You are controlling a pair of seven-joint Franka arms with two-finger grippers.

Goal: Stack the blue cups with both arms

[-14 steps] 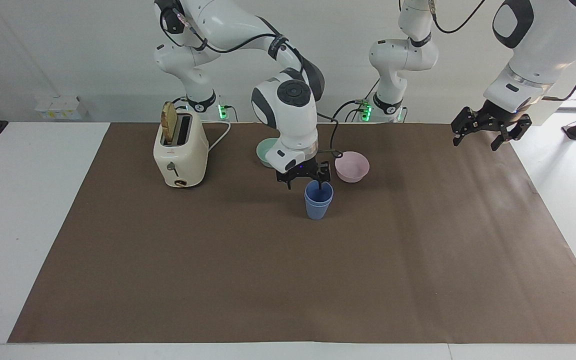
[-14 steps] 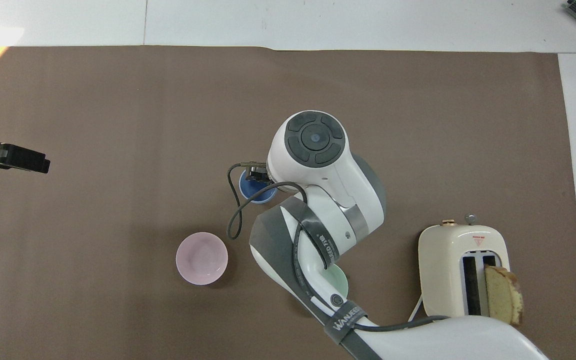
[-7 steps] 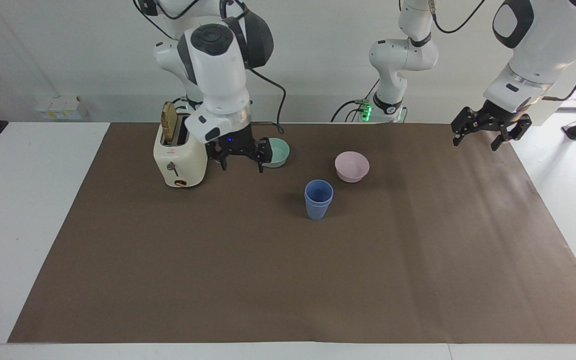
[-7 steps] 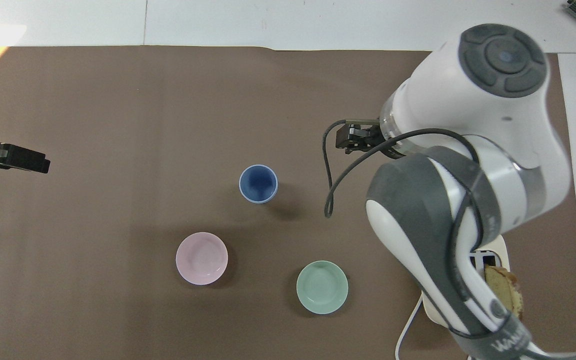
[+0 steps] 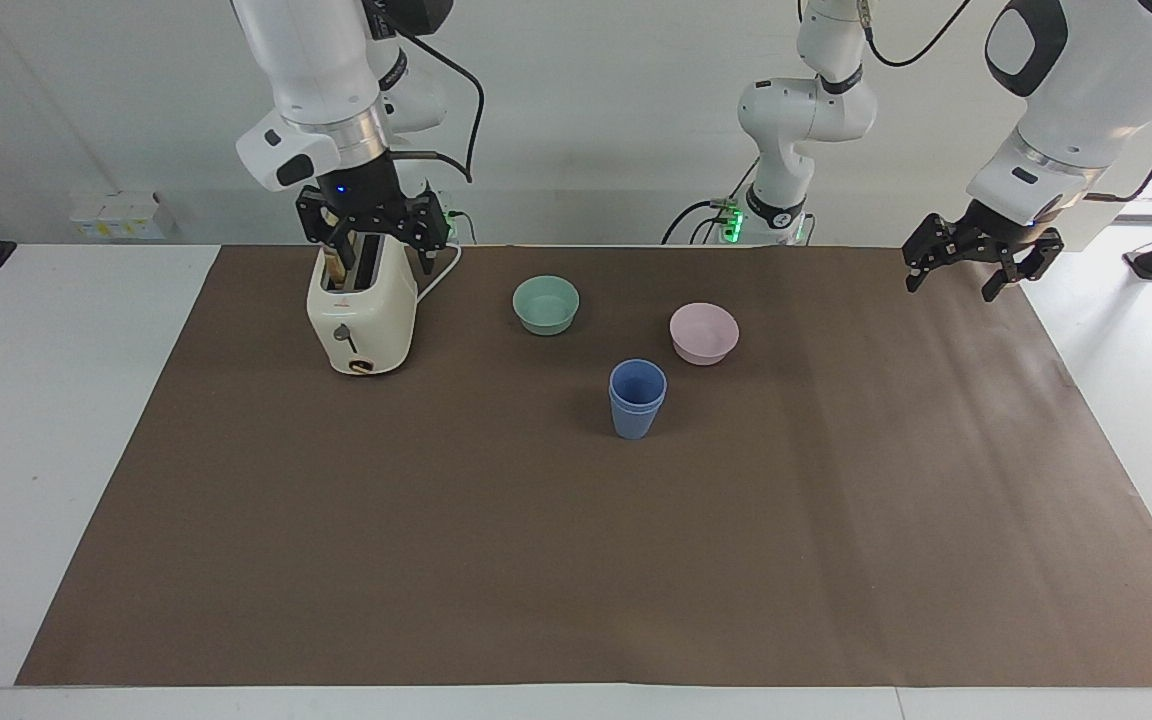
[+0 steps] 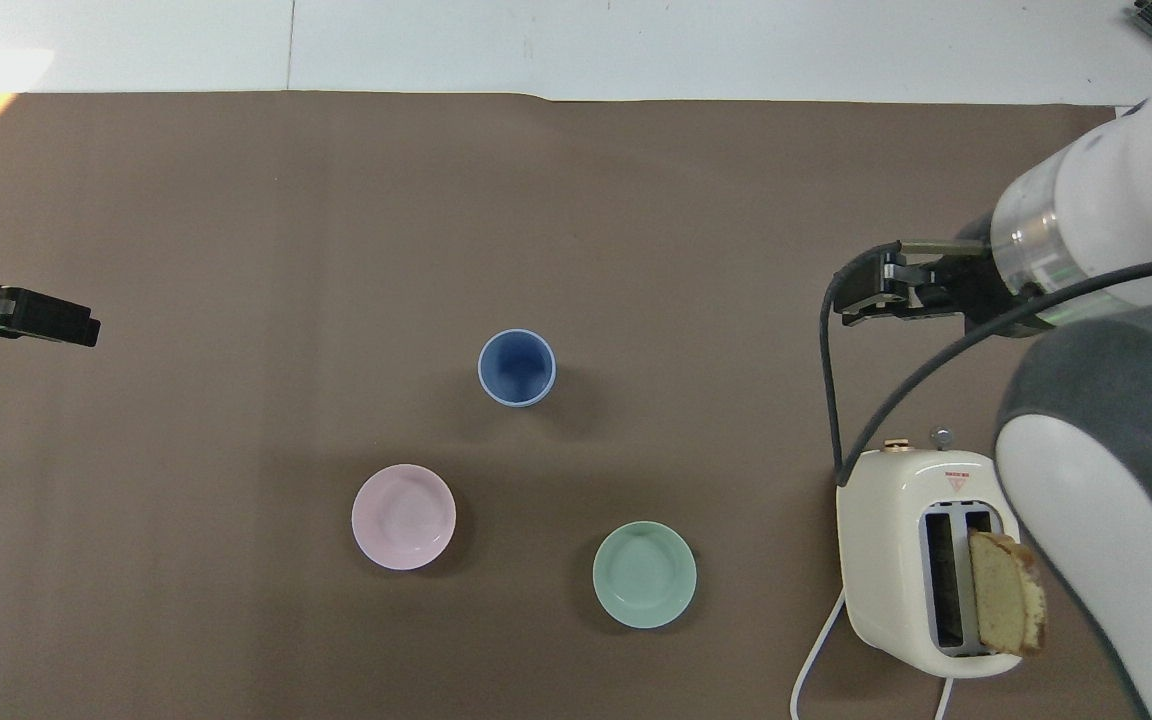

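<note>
The two blue cups (image 5: pixel 637 398) stand nested one in the other, upright on the brown mat, farther from the robots than the two bowls; they also show in the overhead view (image 6: pixel 516 367). Nothing touches them. My right gripper (image 5: pixel 376 245) is open and empty, raised over the mat, farther from the robots than the toaster, well away from the cups; it also shows in the overhead view (image 6: pixel 851 300). My left gripper (image 5: pixel 951 285) is open and empty, waiting raised over the mat's edge at the left arm's end; it also shows in the overhead view (image 6: pixel 56 322).
A cream toaster (image 5: pixel 361 305) with a slice of bread (image 6: pixel 1006 590) in one slot stands at the right arm's end. A teal bowl (image 5: pixel 546 304) and a pink bowl (image 5: pixel 704 332) sit nearer to the robots than the cups. The brown mat (image 5: pixel 576 560) covers the white table.
My right gripper let go of the upper cup, leaving it nested in the other. It then rose and swung toward the right arm's end, to over the mat, farther from the robots than the toaster. The left arm has not moved.
</note>
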